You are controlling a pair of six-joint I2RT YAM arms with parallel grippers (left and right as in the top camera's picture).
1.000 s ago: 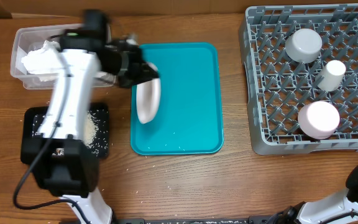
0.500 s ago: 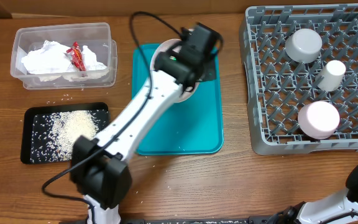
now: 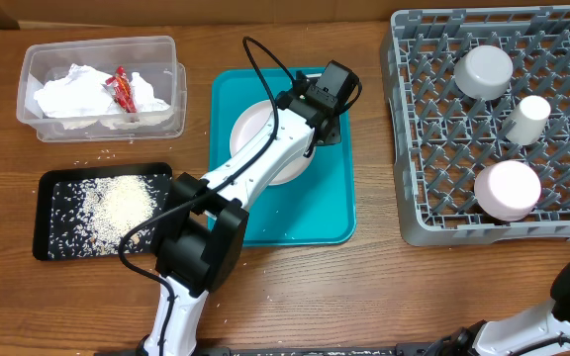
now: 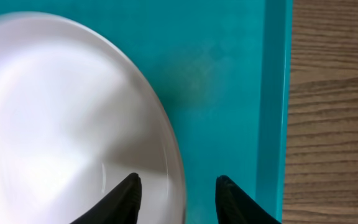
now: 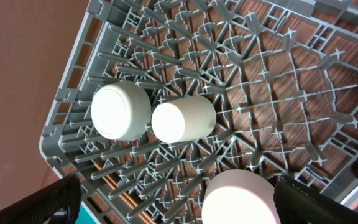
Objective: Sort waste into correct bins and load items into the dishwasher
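A second ago the left arm was over at the clear tub (image 3: 97, 44) in the far left corner of the worktop, with the large white plate (image 3: 250, 133) tipped on edge beside it. Since then it has swung the plate toward the middle of the worktop, and the plate now lies flat on the far half of the teal tray (image 3: 330, 208). The left claw (image 4: 178, 193) sits at the plate's right rim with its fingers parted. In the wrist view one tip is over the white surface and the other over the bare teal, so it looks to have let go, or at least is not clamped. The napkins (image 3: 67, 94) and red wrapper (image 3: 122, 89) lie in the tub and the rice (image 3: 117, 203) in the black tray (image 3: 40, 213) by the left edge, so the sorting looks finished. The grey bowl (image 3: 483, 71), cup (image 3: 530, 117) and smaller dish (image 3: 508, 190) already stand in the dish rack (image 3: 433, 148) along the right edge, so the plate seems the last piece to load. The right claw (image 5: 182, 202) hangs over the rack, spread wide and empty.
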